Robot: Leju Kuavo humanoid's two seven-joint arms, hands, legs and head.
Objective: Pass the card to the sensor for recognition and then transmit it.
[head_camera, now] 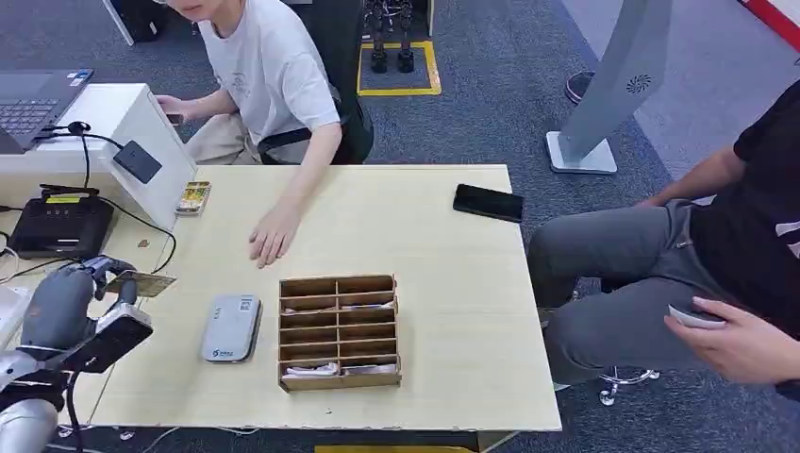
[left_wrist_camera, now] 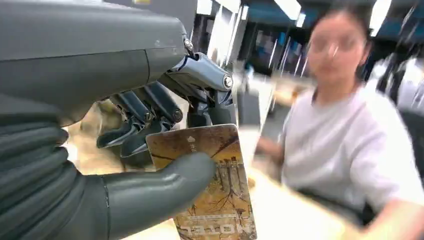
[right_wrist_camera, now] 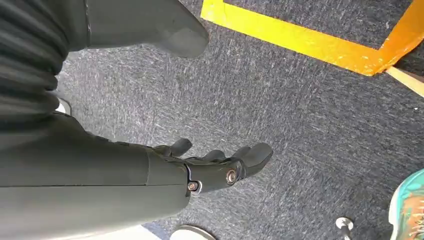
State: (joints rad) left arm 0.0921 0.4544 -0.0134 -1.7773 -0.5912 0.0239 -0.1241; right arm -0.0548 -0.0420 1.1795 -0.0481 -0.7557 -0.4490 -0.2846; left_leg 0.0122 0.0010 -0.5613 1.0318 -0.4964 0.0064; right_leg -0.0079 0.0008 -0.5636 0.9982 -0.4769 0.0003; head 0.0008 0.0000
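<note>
My left hand (head_camera: pixel 94 278) hovers at the table's left edge and pinches a brown patterned hotel card (head_camera: pixel 141 283) between thumb and fingers. The left wrist view shows the card (left_wrist_camera: pixel 212 185) close up under the thumb. The grey card sensor (head_camera: pixel 231 327) lies flat on the table, to the right of the hand and a little nearer me. A person in a white shirt sits across the table with one hand (head_camera: pixel 274 236) resting on it. My right hand (right_wrist_camera: pixel 220 165) hangs over the carpet, fingers apart, holding nothing.
A wooden card rack (head_camera: pixel 339 330) with several slots stands right of the sensor. A black phone (head_camera: pixel 488 202) lies at the far right. A white stand with a dark reader (head_camera: pixel 138 160), a black box (head_camera: pixel 58 225) and cables sit at the left. Another person (head_camera: pixel 736 283) sits at the right.
</note>
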